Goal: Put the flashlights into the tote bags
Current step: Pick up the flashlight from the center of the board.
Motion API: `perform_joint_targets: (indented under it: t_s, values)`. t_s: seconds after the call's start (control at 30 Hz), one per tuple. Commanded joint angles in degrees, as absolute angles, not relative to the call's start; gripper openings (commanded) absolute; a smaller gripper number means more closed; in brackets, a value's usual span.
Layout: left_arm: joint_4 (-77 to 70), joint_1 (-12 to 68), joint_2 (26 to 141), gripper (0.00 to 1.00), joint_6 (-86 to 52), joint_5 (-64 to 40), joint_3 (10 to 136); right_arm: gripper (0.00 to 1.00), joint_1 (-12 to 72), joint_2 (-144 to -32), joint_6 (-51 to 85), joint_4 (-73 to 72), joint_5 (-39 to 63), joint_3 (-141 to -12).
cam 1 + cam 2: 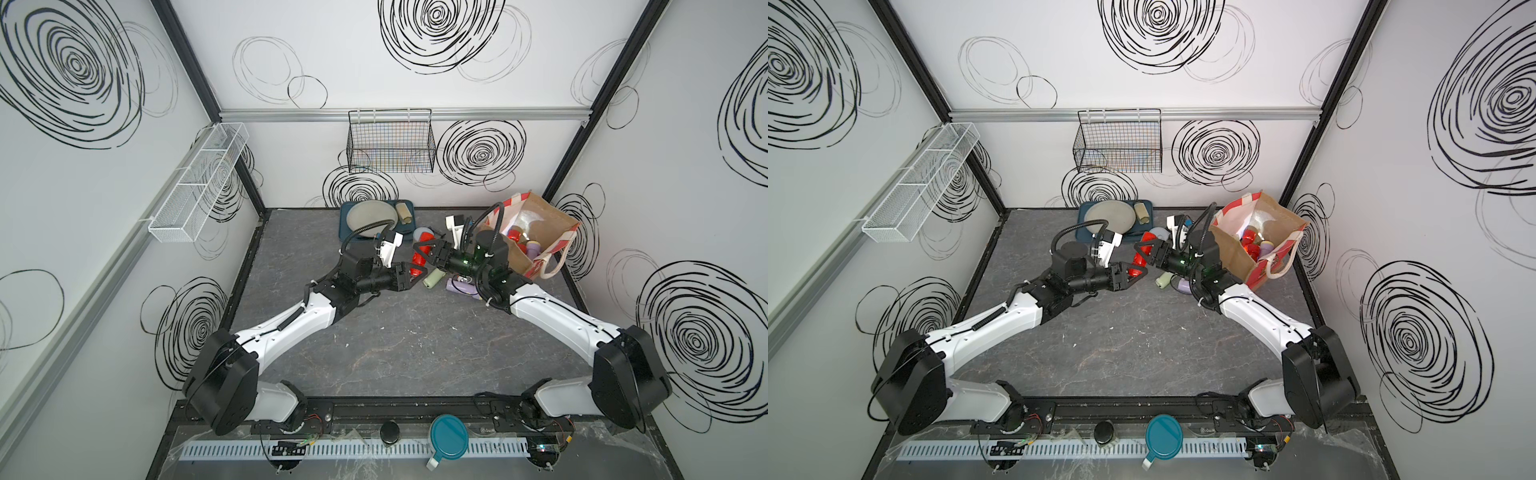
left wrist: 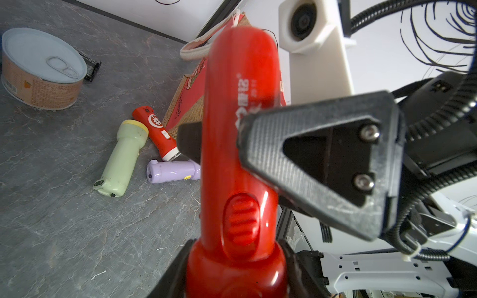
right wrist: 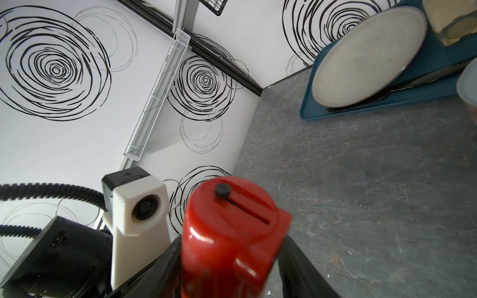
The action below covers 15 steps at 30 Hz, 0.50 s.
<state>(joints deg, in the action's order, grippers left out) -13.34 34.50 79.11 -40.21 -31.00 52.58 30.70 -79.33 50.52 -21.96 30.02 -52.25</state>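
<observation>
A red flashlight (image 1: 419,259) (image 1: 1139,261) hangs above the floor between both arms. My left gripper (image 1: 415,272) (image 2: 236,271) is shut on its wide head. My right gripper (image 1: 424,251) (image 3: 227,271) is closing on the tail end, one finger on each side of the handle. The brown tote bag (image 1: 536,216) (image 1: 1237,253) stands open at the back right, right of both grippers, with several flashlights (image 1: 517,237) inside. On the floor beside the bag lie a pale green flashlight (image 2: 121,160), a lilac one (image 2: 173,171) and an orange-red one (image 2: 157,131).
A round tin (image 2: 44,69) with a white lid sits near the red flashlight. A blue tray (image 1: 345,216) at the back holds a grey plate (image 1: 372,222) and a beige cylinder (image 1: 403,212). A black wire basket (image 1: 390,141) and a white mesh rack (image 1: 199,183) hang on the walls.
</observation>
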Motion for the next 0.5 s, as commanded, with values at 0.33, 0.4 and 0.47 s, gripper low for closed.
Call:
perform_joint_targets:
  t_s: [0.33, 0.4, 0.47]
  values:
    - [-13.8, 35.1, 76.5, 0.72, -35.8, -27.6, 54.4, 0.06, 30.0, -77.5, 46.1, -16.7, 25.6, -55.9]
    - [-12.5, 35.2, 76.1, 0.86, -34.8, -26.5, 54.6, 0.03, 29.3, -76.3, 43.4, -12.3, 23.5, -57.3]
    - [-11.5, 35.2, 75.7, 0.94, -34.1, -25.5, 54.8, 0.01, 28.3, -75.0, 41.2, -7.3, 20.5, -58.9]
